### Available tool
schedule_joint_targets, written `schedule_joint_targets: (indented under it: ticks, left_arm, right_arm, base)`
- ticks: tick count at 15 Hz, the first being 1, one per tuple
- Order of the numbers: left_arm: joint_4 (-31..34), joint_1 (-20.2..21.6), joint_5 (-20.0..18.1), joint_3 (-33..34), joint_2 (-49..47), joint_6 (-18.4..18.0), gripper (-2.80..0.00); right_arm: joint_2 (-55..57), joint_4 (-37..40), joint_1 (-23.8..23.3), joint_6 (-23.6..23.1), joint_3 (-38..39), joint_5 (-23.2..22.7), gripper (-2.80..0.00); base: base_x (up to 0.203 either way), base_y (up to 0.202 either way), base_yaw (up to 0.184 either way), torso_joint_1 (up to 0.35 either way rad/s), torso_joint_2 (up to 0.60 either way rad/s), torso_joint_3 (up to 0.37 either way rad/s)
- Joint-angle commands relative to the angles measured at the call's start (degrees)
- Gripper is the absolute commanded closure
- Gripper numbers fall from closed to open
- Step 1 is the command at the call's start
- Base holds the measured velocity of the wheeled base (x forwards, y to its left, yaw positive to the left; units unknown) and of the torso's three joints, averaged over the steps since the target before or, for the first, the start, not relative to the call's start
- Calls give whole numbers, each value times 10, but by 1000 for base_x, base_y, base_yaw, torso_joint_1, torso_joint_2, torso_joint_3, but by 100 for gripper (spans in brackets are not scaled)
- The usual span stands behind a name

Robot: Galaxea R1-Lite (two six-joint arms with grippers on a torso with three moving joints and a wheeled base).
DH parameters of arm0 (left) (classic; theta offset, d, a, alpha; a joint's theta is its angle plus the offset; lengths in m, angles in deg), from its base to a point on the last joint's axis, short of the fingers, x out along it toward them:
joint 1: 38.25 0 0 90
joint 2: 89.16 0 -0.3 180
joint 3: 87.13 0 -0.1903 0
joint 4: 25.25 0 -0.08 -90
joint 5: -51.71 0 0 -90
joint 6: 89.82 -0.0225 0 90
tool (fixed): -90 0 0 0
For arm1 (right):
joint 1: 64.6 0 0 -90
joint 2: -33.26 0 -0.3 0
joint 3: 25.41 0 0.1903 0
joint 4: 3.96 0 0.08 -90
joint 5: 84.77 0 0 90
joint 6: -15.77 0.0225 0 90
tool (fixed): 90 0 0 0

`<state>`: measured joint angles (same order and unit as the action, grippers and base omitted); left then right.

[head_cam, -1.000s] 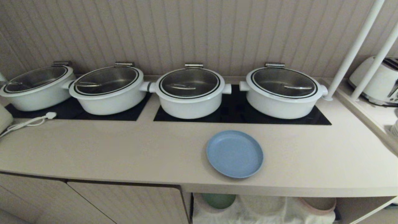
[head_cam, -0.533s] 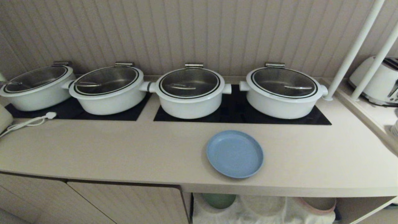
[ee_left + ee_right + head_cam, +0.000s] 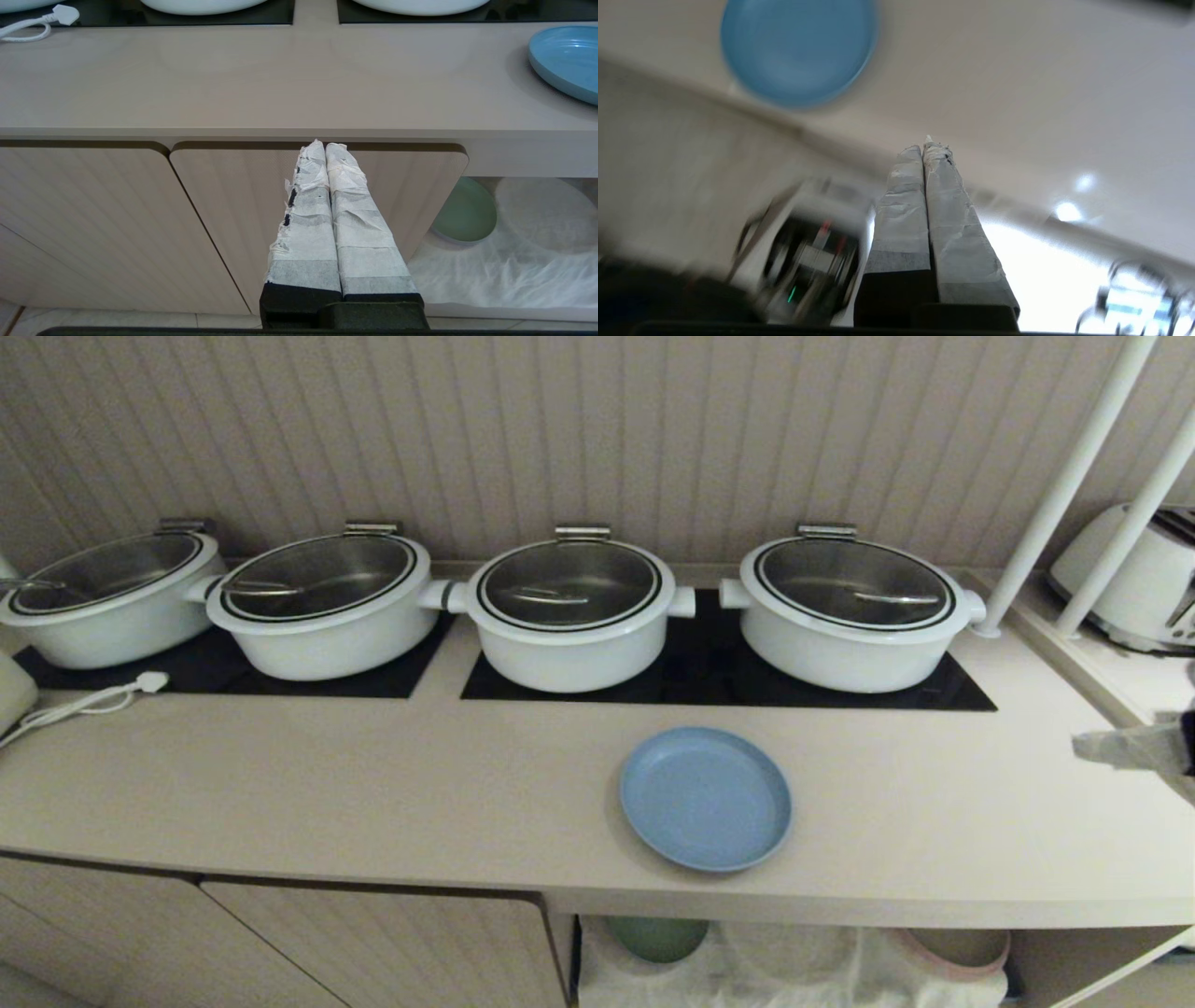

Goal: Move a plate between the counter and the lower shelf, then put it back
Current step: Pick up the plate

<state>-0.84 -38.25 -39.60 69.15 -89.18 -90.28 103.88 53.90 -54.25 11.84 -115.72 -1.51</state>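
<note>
The light blue plate [image 3: 706, 798] lies flat on the beige counter [image 3: 373, 784], near its front edge and in front of the two right-hand pots. My right gripper [image 3: 1083, 747] comes in at the right edge of the head view, well to the right of the plate and above the counter, its white-wrapped fingers shut with nothing between them. The right wrist view has the plate [image 3: 798, 49] far ahead of that gripper [image 3: 926, 145]. My left gripper [image 3: 322, 145] is shut and parked low in front of a cabinet door, the plate [image 3: 565, 60] up to its right. The lower shelf [image 3: 794, 961] is open below the counter, white cloth on its base.
Several white lidded pots [image 3: 569, 611] stand on black hob panels [image 3: 709, 681] behind the plate. A green plate [image 3: 658, 938] and a pinkish dish [image 3: 962, 950] sit in the lower shelf. A white cable [image 3: 84, 702] lies at the left. White poles [image 3: 1064, 495] and a toaster [image 3: 1134, 579] stand on the right ledge.
My right gripper has come into the head view at the right edge; it was out of that view before. The plate and everything else have stayed put.
</note>
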Motion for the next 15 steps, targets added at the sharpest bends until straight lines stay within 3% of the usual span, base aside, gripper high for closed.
schedule_joint_targets:
  ticks: [1,8,11,15]
  left_arm:
    - [0,0,0,0,0,0,0]
    - [0,0,0,0,0,0,0]
    - [0,0,0,0,0,0,0]
    - [0,0,0,0,0,0,0]
  right_arm:
    - [116,58,37,18,-78,1,0]
    - [340,216,134,132,-334,39,0]
    - [413,234,157,165,-394,69,0]
    - [490,248,176,250,-449,75,0]
  base:
    - [0,0,0,0,0,0]
    - [0,0,0,0,0,0]
    - [0,0,0,0,0,0]
    - [0,0,0,0,0,0]
